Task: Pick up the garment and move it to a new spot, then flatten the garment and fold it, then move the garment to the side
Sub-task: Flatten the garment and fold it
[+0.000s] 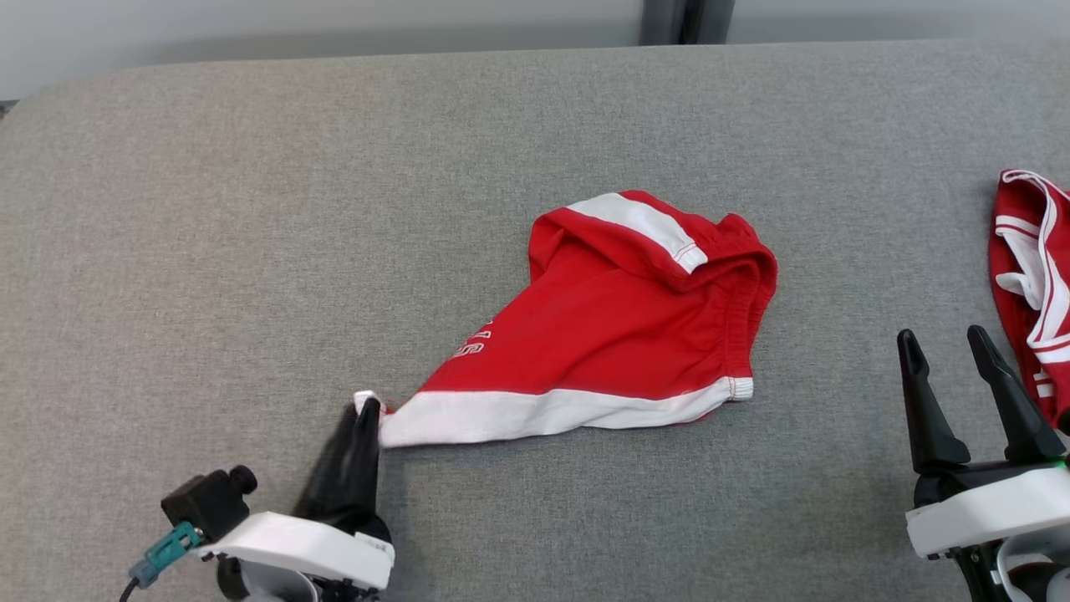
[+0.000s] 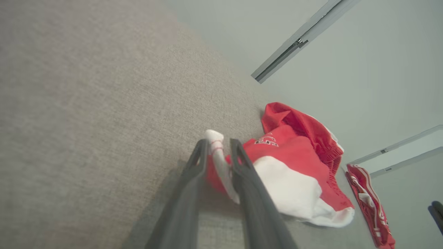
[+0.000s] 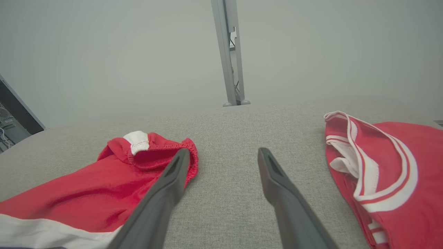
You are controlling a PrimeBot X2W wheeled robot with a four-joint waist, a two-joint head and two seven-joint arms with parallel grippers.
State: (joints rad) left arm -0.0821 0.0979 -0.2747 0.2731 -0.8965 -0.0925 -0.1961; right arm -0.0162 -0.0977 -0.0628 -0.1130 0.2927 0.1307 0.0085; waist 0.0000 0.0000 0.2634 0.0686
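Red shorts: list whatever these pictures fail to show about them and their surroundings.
Lettering on the red shorts, head view: partly folded under, unreadable.
Left gripper: whether it pinches the white hem; blurred in head view.
Second red garment, head view: cut off by right edge.

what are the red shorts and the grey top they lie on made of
The shorts: soft matte knit, likely cotton or a blend; it creases limply, with a gathered elastic waistband. The grey top: woven upholstery-like fabric, matte, with a visible speckled weave.

Garment [image 1: 619,334]: soft matt cloth (creased); table cover [image 1: 251,209]: rough woven fabric.
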